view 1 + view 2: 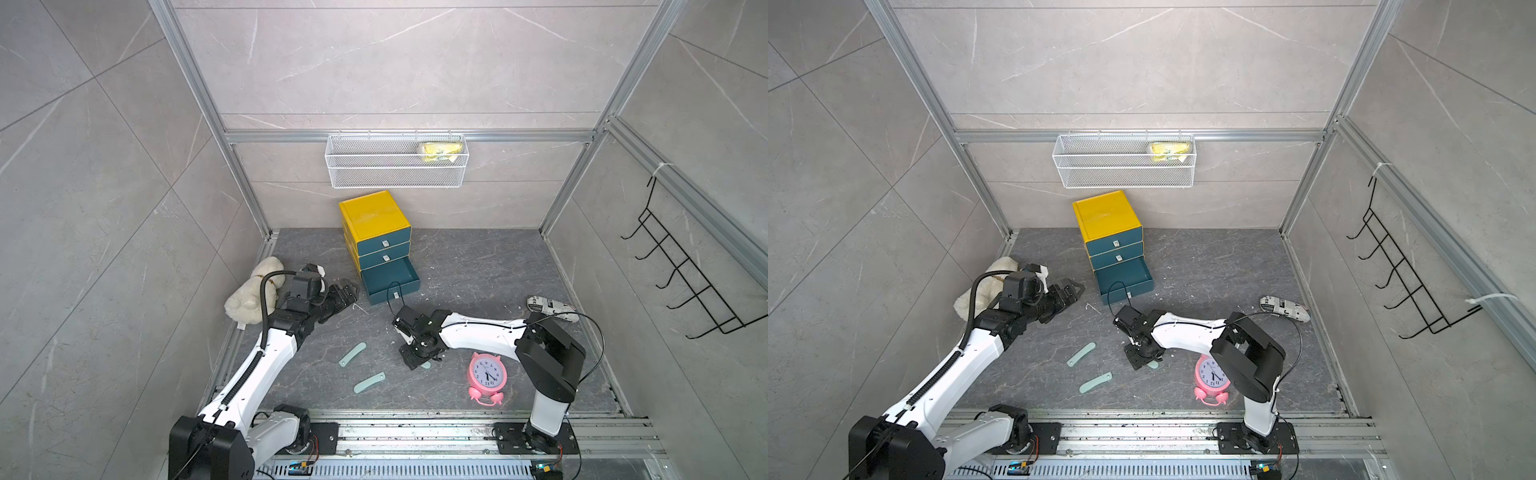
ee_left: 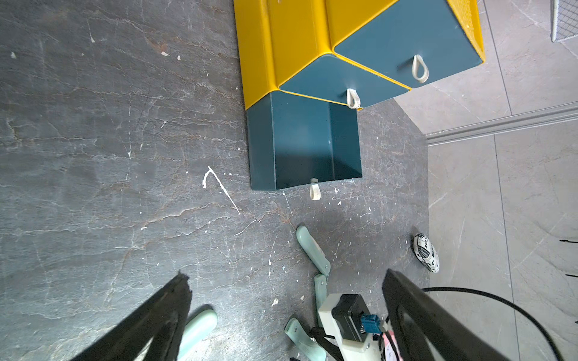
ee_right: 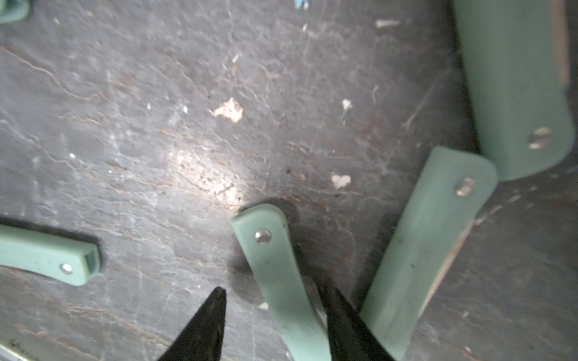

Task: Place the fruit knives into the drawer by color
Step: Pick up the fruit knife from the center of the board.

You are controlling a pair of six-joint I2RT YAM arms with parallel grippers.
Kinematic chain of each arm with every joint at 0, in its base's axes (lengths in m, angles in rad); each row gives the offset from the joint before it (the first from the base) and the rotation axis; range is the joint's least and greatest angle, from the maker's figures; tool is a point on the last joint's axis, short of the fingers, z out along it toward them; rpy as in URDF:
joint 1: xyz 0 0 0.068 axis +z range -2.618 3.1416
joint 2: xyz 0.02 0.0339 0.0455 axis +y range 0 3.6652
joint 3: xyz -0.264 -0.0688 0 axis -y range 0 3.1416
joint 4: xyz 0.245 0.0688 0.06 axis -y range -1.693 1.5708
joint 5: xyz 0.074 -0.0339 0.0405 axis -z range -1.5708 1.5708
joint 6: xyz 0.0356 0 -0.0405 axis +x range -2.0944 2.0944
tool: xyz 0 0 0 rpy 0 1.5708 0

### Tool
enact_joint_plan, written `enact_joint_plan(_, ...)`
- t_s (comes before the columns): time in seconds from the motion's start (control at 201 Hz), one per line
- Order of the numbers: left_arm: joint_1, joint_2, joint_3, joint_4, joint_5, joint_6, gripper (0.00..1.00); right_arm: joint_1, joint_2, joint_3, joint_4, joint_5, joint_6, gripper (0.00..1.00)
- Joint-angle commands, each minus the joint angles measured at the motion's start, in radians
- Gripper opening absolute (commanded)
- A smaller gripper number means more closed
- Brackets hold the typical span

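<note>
The yellow drawer cabinet [image 1: 374,220] stands at the back with its bottom drawer [image 1: 390,282] pulled out. In both top views, mint-teal fruit knives [image 1: 352,354] [image 1: 369,382] [image 1: 1081,354] lie flat on the dark floor. My right gripper [image 3: 275,292] points down over one more mint knife [image 3: 272,259]. Its jaws are open and straddle that knife: one finger touches its edge, the other stands apart. Two other mint knives [image 3: 428,250] [image 3: 519,93] lie just beside it. My left gripper [image 1: 351,291] hovers open and empty to the left of the pulled-out drawer.
A cream plush toy [image 1: 253,291] lies by the left wall. A pink alarm clock [image 1: 487,374] sits near the right arm and a newspaper-print bundle [image 1: 550,309] behind it. A white wire basket [image 1: 395,162] hangs on the back wall, a black hook rack [image 1: 685,282] on the right.
</note>
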Motion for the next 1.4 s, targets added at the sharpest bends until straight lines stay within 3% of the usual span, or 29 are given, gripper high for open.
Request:
enact_joint_plan(0.0, -0.004, -0.011, -0.007, 0.036, 0.033, -0.016, 1.00, 0.017, 0.034, 0.024, -0.052, 0.027, -0.022, 0.53)
enact_joint_plan(0.219, -0.004, -0.015, -0.011, 0.025, 0.027, -0.011, 0.99, 0.060, 0.082, 0.077, -0.092, 0.065, -0.042, 0.47)
enact_joint_plan(0.513, -0.004, -0.020, -0.010, 0.013, 0.051, -0.007, 0.99, 0.060, 0.100, 0.075, -0.029, 0.095, -0.029, 0.24)
enact_joint_plan(0.861, -0.009, -0.038, -0.033, -0.021, 0.051, 0.023, 1.00, 0.042, -0.096, -0.022, 0.271, 0.083, 0.023, 0.16)
enact_joint_plan(1.085, -0.015, -0.066, -0.060, -0.022, 0.052, 0.030, 1.00, -0.102, -0.166, 0.043, 0.512, 0.080, 0.153, 0.16)
enact_joint_plan(1.244, -0.026, -0.079, -0.070, -0.045, 0.036, 0.036, 0.99, -0.204, -0.023, 0.175, 0.609, 0.112, 0.372, 0.17)
enact_joint_plan(1.394, -0.035, -0.101, -0.086, -0.070, 0.012, 0.040, 0.99, -0.228, 0.114, 0.295, 0.656, 0.191, 0.513, 0.17)
